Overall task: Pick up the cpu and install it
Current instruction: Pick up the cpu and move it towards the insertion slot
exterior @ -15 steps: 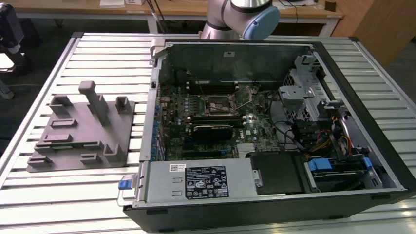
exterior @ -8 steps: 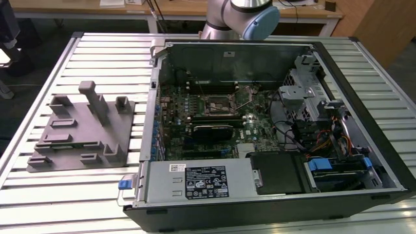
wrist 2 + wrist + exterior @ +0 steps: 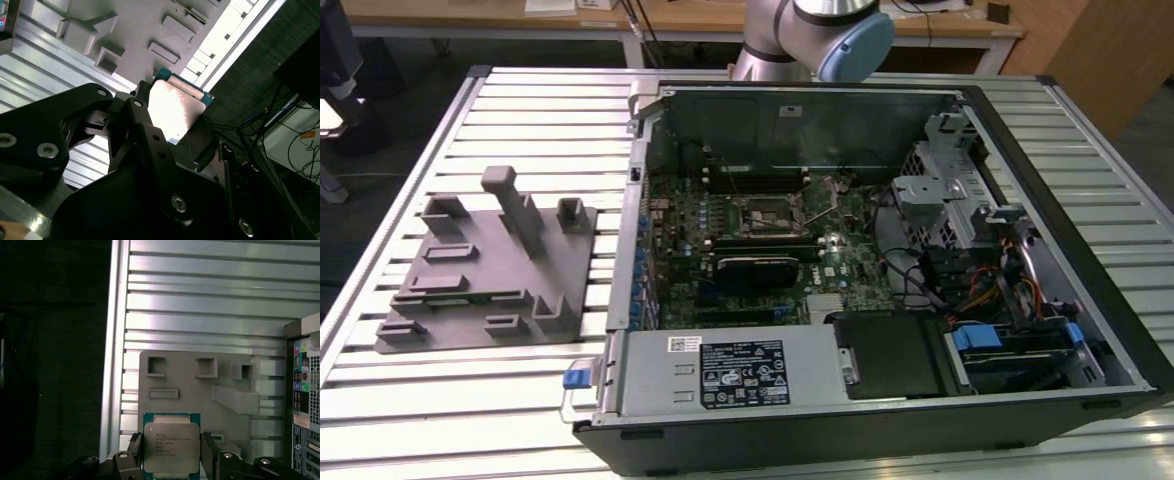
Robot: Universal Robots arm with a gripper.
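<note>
The pincer (image 3: 171, 456) is closed on the cpu (image 3: 171, 447), one dark finger (image 3: 134, 452) against each of two opposite edges, so the silvery top plate and green rim face the camera in the first wrist view. The chip hangs in the air, well clear of the grey tray (image 3: 200, 390) with its posts and pockets, which lies below it on the slatted metal counter (image 3: 200, 305). In the exterior view the open computer case (image 3: 1067, 150) sits just beside that tray, and the dark square socket (image 3: 765, 213) on the motherboard (image 3: 854, 265) looks empty, its thin lever seemingly raised, though this is hard to make out. The hold is only on thin edges, so a jolt could tilt or drop the chip. If it reaches the socket rotated or tilted, pressing it down could bend contacts. The case walls and cables crowd the approach.
</note>
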